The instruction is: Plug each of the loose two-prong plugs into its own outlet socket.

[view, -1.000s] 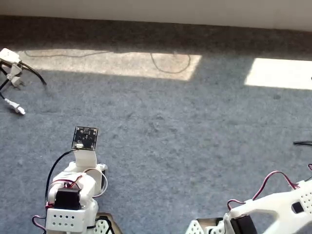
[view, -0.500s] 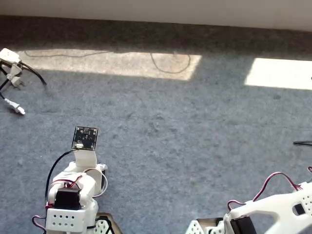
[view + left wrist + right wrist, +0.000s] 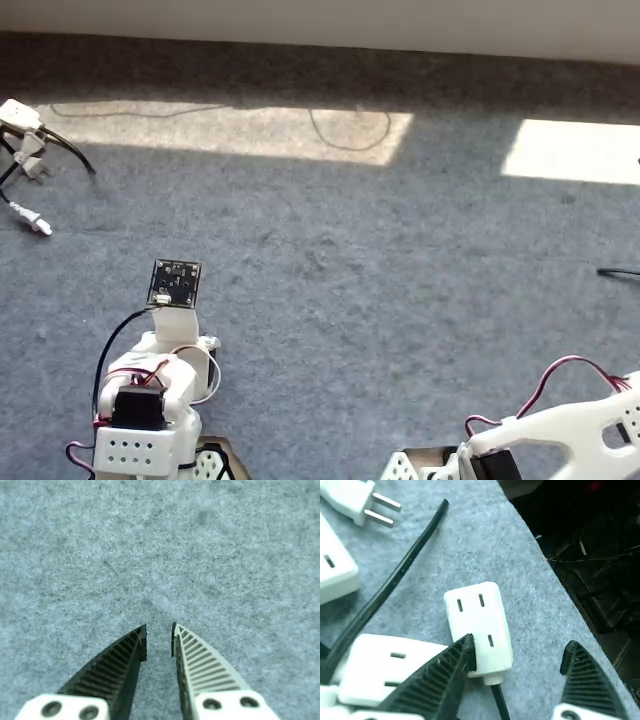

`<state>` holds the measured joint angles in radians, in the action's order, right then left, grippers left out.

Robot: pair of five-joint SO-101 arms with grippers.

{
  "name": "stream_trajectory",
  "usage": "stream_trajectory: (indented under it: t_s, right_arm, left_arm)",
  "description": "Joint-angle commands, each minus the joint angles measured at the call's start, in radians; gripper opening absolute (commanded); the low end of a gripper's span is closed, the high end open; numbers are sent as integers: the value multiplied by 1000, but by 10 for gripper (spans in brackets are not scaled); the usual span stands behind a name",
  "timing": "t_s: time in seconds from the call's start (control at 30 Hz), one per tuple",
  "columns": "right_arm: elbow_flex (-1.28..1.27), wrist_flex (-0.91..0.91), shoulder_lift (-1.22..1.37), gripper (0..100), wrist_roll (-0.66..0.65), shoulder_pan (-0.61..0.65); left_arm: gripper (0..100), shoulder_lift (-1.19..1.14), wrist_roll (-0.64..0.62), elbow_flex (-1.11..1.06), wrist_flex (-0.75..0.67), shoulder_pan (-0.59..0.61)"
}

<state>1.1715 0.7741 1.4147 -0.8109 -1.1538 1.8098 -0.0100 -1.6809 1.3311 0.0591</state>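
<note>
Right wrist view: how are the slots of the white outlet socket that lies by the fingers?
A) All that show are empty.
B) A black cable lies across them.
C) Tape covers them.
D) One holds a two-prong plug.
A: the outlet socket by the open fingers of the right gripper shows three dark, empty slots, and a loose two-prong plug lies apart from it with bare prongs.

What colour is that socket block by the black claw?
White. The small plastic socket block shows best in the right wrist view.
</note>
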Motion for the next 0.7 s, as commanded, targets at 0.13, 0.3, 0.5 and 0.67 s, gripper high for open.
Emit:
stream_trajectory:
  t_s: [0.13,0.3,0.5,0.67]
  right_arm:
    - [-47,99,41,303,-15,25]
    - [-107,101,42,303,-15,44]
    - [-245,101,42,299,-17,87]
    - [-311,102,42,172,-17,110]
  left_arm:
    - [98,5,5,-15,5,-13]
    - [98,5,5,-15,5,-13]
    - [98,5,5,-15,5,-13]
    - [98,5,5,-15,5,-13]
